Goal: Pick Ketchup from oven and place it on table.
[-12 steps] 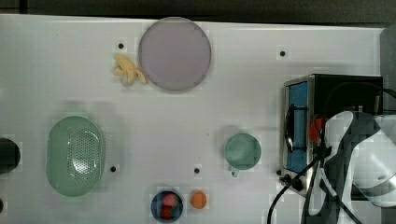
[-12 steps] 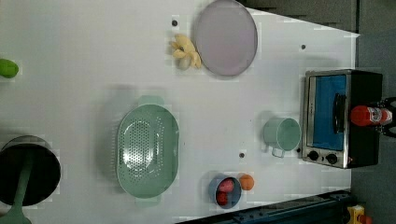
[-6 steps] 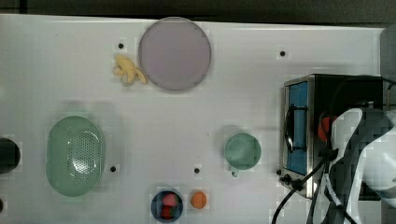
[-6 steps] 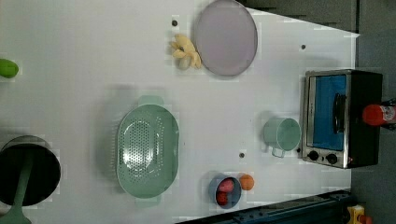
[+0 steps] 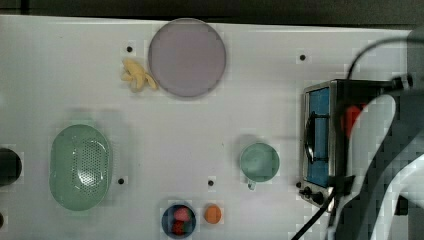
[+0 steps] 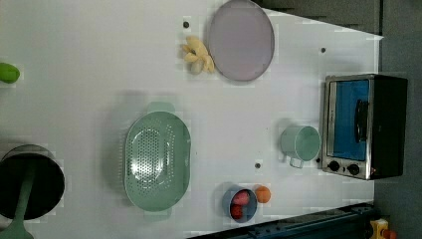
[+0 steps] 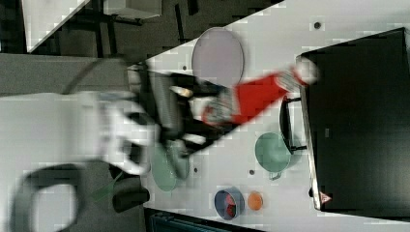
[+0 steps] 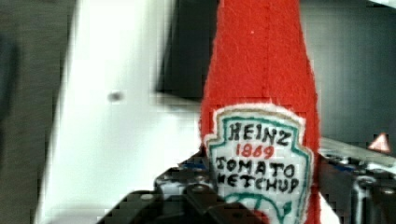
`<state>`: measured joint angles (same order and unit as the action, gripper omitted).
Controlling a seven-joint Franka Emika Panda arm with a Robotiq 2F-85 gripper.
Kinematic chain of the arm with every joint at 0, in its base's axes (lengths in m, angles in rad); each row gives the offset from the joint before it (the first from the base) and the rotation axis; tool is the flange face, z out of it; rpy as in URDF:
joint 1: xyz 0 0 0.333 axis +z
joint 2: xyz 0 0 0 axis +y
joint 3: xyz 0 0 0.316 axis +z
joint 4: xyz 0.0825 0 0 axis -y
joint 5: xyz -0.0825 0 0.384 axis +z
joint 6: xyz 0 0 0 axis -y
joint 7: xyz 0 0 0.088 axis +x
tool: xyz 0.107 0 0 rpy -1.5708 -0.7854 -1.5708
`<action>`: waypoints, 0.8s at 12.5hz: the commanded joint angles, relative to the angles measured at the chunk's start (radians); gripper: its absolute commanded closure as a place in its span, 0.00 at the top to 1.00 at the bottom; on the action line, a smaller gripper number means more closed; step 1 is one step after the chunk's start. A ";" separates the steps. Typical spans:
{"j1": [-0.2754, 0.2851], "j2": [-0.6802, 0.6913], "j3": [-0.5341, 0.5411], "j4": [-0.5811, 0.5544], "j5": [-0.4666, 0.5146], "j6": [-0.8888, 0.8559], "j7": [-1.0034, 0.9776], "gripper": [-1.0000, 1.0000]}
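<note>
In the top view the ketchup (image 5: 351, 118) shows red above the oven (image 5: 327, 137), in the right view the gripper (image 7: 205, 113) clamps its base over the table (image 7: 270, 58), and the wrist view shows its label close.

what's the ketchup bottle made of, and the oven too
The ketchup looks like soft red felt rather than plastic: a fuzzy matte surface, with a label whose edges and letters look stitched. The oven appears to be metal, with a brushed silver frame, a matte black top, and a blue-tinted, glossy door that looks like glass.
</note>
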<state>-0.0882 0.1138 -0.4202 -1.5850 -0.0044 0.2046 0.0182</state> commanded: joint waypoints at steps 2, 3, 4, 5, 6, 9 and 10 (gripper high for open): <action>0.122 -0.049 0.189 0.010 0.018 -0.113 0.026 0.65; 0.130 -0.046 0.235 0.000 0.018 -0.112 0.026 0.65; 0.136 -0.045 0.276 -0.019 0.018 -0.109 0.026 0.65; 0.140 -0.046 0.311 -0.048 0.018 -0.108 0.026 0.65; 0.142 -0.046 0.336 -0.085 0.018 -0.107 0.026 0.65; 0.143 -0.046 0.365 -0.238 0.018 -0.044 0.026 0.65; 0.142 -0.046 0.363 -0.300 0.018 0.025 0.026 0.65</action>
<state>0.1116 0.0620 -0.0094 -1.8721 -0.0002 0.2220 0.0183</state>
